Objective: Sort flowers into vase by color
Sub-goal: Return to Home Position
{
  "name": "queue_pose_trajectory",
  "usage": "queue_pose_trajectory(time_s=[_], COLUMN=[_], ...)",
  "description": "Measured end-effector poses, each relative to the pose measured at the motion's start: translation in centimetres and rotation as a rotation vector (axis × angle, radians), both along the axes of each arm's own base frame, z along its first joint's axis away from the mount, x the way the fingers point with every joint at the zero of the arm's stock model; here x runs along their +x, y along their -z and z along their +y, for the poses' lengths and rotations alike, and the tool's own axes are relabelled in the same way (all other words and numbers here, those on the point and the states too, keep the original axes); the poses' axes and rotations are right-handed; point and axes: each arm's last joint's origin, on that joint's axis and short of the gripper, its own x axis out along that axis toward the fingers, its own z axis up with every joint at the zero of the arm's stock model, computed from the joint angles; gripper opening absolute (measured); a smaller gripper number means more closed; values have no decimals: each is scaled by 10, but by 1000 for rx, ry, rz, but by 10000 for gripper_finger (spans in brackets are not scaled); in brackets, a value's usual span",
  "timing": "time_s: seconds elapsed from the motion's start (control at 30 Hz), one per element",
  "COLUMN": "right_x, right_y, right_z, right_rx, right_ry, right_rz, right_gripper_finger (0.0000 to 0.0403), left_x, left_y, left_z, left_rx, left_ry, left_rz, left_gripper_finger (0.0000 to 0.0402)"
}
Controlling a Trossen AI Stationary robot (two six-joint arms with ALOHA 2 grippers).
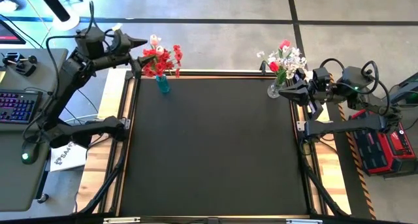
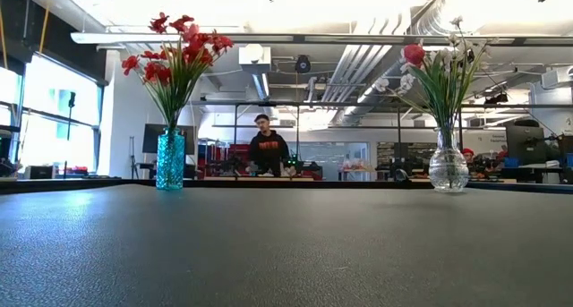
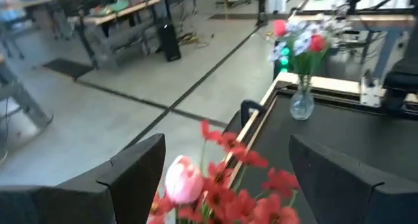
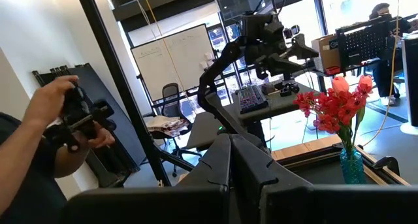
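A blue vase [image 1: 162, 85] stands at the table's far left and holds a bunch of red flowers [image 1: 162, 59] with two pink-white tulips [image 3: 184, 179]. At the far right, a clear glass vase [image 1: 275, 90] holds white blossoms and red blooms [image 1: 285, 57]. My left gripper [image 1: 138, 59] hangs open just left of the red bunch. In the left wrist view its two fingers [image 3: 134, 178] stand on either side of the blooms without touching them. My right gripper [image 1: 289, 88] is shut, level, just right of the clear vase, with nothing between its fingers [image 4: 232, 165].
The black mat [image 1: 215, 145] lies bare between the two vases and toward the near edge. A raised frame edge [image 1: 215, 74] runs behind the vases. A person's hands with a controller [image 4: 72, 119] show off the table, and another person [image 2: 267, 150] stands far behind.
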Motion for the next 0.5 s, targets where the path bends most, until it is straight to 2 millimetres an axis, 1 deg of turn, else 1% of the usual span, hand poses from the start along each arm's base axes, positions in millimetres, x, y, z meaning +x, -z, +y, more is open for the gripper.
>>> queue_pose_trajectory(time_s=[0.33,0.5], right_x=[0,0], right_y=[0,0], right_z=[0,0], right_rx=[0,0], right_ry=[0,0], right_rz=[0,0], right_gripper_finger=[0,0], left_x=[19,38], left_y=[-17,-18], left_z=[-19,-26], left_rx=[108,130], left_ry=[248,354], left_rz=[-123,-137], left_gripper_finger=[312,312])
